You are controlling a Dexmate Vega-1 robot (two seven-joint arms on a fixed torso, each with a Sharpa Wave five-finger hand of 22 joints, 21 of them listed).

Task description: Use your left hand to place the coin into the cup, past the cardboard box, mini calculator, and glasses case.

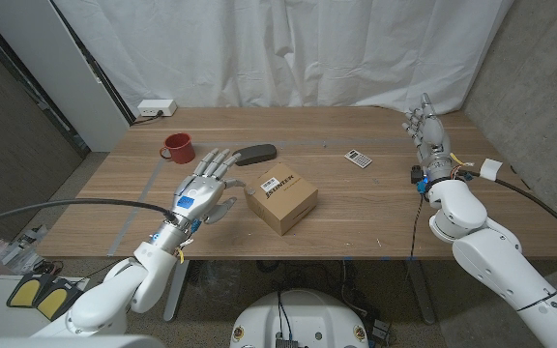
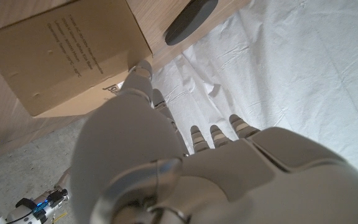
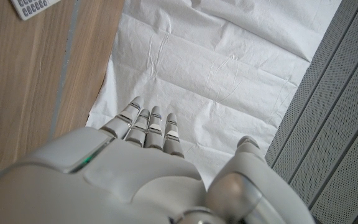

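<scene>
Nearest the camera, the left hand (image 1: 204, 188) hovers over the wooden surface (image 1: 375, 208) with its fingers (image 1: 222, 160) spread and holding nothing; I cannot make out the coin. Just beside it on the right sits the cardboard box (image 1: 282, 197), turned cornerwise. Beyond the fingertips lies the dark glasses case (image 1: 255, 154), long axis running left to right, and the red cup (image 1: 176, 147) stands upright toward the far left edge. Bare wood separates the mini calculator (image 1: 358, 159) from the box. At the right edge, the right hand (image 1: 425, 129) is raised, fingers straight, close together and empty.
</scene>
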